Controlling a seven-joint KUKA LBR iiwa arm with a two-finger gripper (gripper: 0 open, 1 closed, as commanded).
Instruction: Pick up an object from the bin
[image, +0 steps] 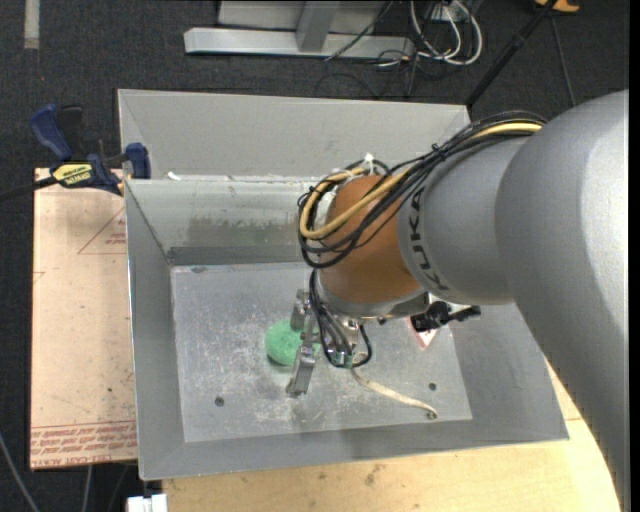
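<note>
Task's thing: a small green lump (281, 345), rounded and soft-edged, bright mint green with no markings that can be made out.
Where it lies: on the floor of the bin (215, 300), about midway between the back wall and the front edge and a little left of the middle.
Gripper (300, 347): low over the bin floor, at the right edge of the green lump.
Gripper's state: released. The two fingers (299, 379) stand apart, one on the back-wall side of the lump and one on the front-edge side.
Contact: the lump sits at the left mouth of the gap, touching or just beside the fingers, and it cannot be told which. It is not clamped between them.
Arm (560, 230): a thick grey body that comes in over the bin's right edge, with an orange cover (365, 255) at the wrist and looped cables (335, 195) over it.
Count, green lumps: one.
Count, pale strips: one, a thin cream strip (402, 398) lying bent on the floor near the front edge, right of the gripper and apart from the lump.
Count, red-and-white bits: one, a small piece (425, 337) toward the right side, partly hidden under the arm. Its kind cannot be told.
Bin floor: grey metal, scuffed with whitish marks around the lump.
</note>
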